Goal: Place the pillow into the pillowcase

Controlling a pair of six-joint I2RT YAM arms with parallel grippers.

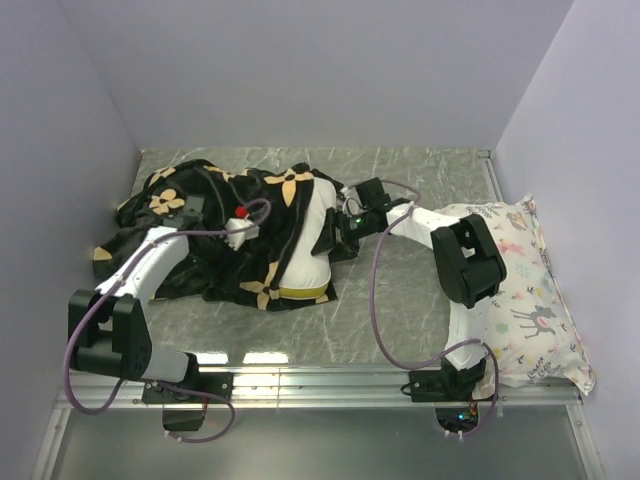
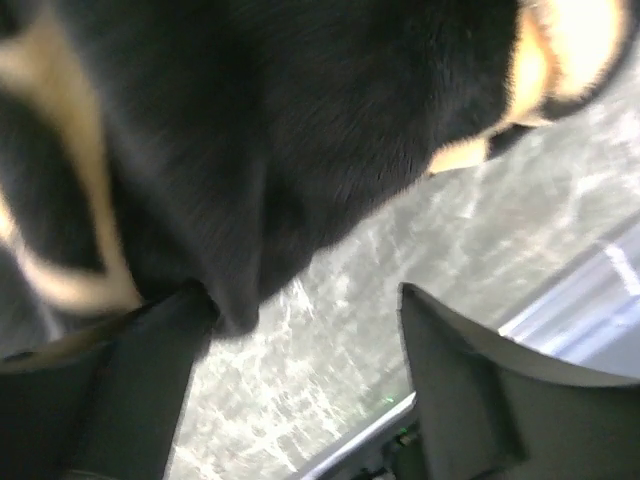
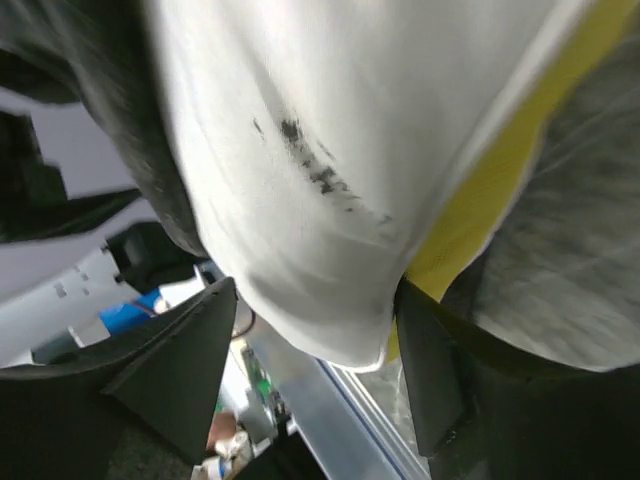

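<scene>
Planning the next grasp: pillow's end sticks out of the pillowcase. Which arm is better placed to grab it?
Right, likely. The right end effector, open, straddles the pillow at its yellow-banded edge; the left end effector, also open, is at the pillowcase only.

A grey marbled table (image 1: pixel 400 290) is seen. A black flowered pillowcase (image 1: pixel 200 200) is spread on it, with a white pillow (image 1: pixel 310 250) lodged partly inside. A deer-print pillow (image 1: pixel 530 290) is laid well right of the pillowcase.

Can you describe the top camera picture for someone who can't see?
A white pillow sticks partly out of a black flowery pillowcase on a grey table, both robot arms reaching to it. A deer-print pillow lies at the right.
</scene>
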